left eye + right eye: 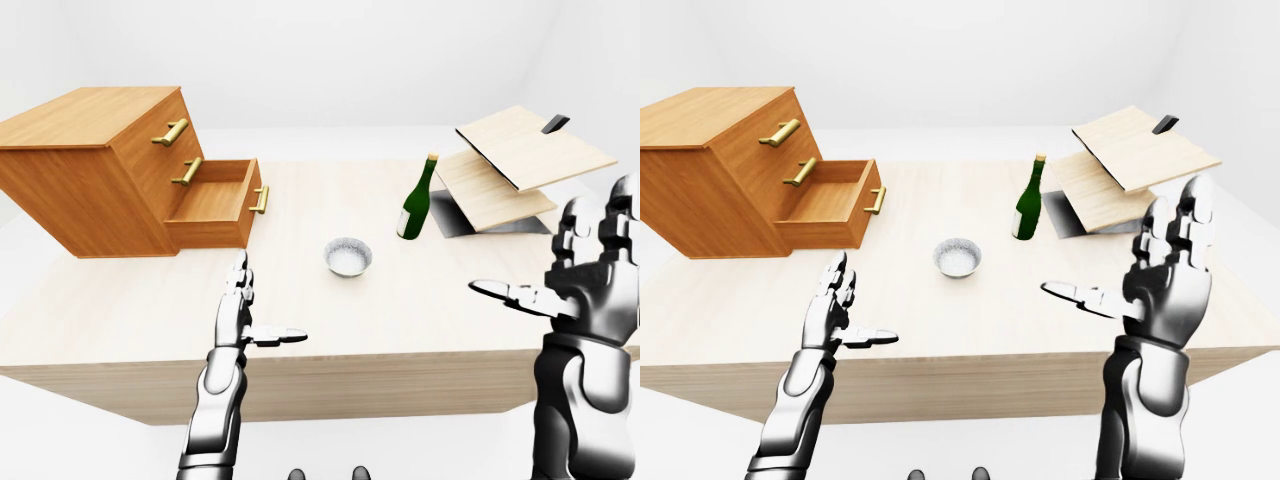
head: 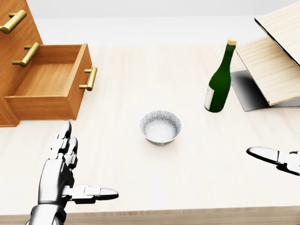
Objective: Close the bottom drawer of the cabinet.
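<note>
Keeping both robot hands empty, fingers spread: left robot hand (image 2: 63,176) low near bench (image 2: 140,79) edge, right robot hand (image 1: 1165,275) raised. Bottom drawer (image 2: 49,84) far left, pulled out of cabinet (image 1: 90,170); you push its brass handle (image 2: 89,78).

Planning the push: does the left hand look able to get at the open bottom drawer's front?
Probably yes: only bare table lies between the open left hand and the bottom drawer.
</note>
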Available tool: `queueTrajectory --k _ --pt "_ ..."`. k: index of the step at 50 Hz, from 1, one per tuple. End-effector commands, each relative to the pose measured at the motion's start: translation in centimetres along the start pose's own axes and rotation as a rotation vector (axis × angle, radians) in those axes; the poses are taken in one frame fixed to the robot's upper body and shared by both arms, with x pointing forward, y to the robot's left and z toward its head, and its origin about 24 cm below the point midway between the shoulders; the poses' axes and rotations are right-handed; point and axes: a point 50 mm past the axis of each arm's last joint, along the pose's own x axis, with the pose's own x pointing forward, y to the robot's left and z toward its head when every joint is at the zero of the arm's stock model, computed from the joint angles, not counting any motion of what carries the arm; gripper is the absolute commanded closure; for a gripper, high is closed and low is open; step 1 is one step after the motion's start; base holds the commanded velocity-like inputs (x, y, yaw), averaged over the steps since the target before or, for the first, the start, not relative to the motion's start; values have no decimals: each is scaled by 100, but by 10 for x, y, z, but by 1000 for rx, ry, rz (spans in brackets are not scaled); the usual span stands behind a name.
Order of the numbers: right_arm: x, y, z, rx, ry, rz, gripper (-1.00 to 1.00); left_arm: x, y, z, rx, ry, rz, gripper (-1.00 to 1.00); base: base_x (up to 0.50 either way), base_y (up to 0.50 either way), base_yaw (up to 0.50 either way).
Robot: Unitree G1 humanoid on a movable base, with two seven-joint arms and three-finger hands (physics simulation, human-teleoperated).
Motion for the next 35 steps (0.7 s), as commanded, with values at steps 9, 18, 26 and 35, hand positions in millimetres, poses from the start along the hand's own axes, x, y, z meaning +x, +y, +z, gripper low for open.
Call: queueTrajectory --k 9,18,26,35 --pt "-3 -25 50 12 -208 -104 -100 -1 0 -1 0 0 -1 -100 0 0 0" --pt "-3 -23 52 14 -216 -92 -100 0 0 -1 2 1 -3 -100 0 0 0" --pt "-2 -23 52 11 -219 -85 -100 0 0 0 1 0 -4 -100 12 0 0" --pt "-2 -23 54 10 -226 -81 -100 1 -1 -2 6 2 -5 -100 21 0 0"
